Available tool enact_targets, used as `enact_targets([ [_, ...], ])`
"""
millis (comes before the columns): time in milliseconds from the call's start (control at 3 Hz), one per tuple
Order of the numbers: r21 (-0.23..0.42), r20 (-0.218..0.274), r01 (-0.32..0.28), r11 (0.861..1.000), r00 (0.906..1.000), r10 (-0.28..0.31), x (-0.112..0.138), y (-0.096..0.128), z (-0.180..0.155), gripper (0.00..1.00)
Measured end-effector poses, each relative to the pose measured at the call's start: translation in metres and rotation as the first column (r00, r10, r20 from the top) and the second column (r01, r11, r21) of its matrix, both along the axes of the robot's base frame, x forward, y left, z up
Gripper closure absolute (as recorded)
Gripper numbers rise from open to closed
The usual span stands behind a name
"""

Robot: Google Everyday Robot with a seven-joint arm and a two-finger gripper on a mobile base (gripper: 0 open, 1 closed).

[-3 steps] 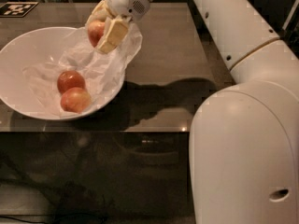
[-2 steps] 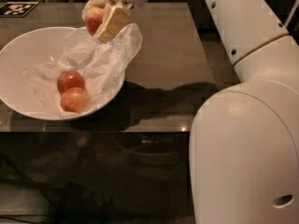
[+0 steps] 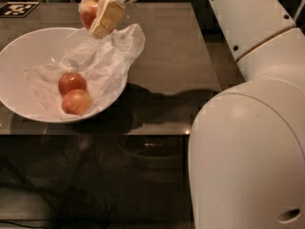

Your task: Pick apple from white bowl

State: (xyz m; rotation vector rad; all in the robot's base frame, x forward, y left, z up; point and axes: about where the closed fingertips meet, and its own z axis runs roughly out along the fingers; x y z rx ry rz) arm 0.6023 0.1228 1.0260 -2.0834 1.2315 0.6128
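My gripper (image 3: 95, 11) is at the top left, above the far rim of the white bowl (image 3: 14, 46). Its pale fingers (image 3: 108, 17) are shut on the apple (image 3: 88, 12), a small red one, held clear of the bowl and the crumpled white paper (image 3: 107, 56) that lines it. The apple is partly hidden by the near finger. Two other apples stay in the bowl: a deeper red one (image 3: 72, 83) and a paler pink-orange one (image 3: 76, 102) in front of it.
The bowl stands on a dark brown table (image 3: 171, 56); its front edge runs just below the bowl. A black-and-white marker tag (image 3: 16, 8) lies at the far left corner. My white arm and base (image 3: 248, 142) fill the right side.
The gripper has risen and drifted slightly away, carrying the apple higher above the bowl's rim. The two apples in the bowl have not moved.
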Motion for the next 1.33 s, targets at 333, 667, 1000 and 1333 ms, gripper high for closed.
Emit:
enact_targets([
  [333,-0.059,0.023,0.019,0.998,0.9996,-0.018,-0.008,0.012,0.013,1.0],
  [667,-0.079,0.009,0.01,0.997,0.9999,-0.01,-0.016,0.028,0.013,1.0],
  [1000,-0.051,-0.032,-0.008,0.999,0.9995,0.006,-0.029,0.041,0.01,1.0],
  [1333,-0.043,-0.027,-0.003,0.999,0.9996,0.001,-0.026,0.045,0.01,1.0],
])
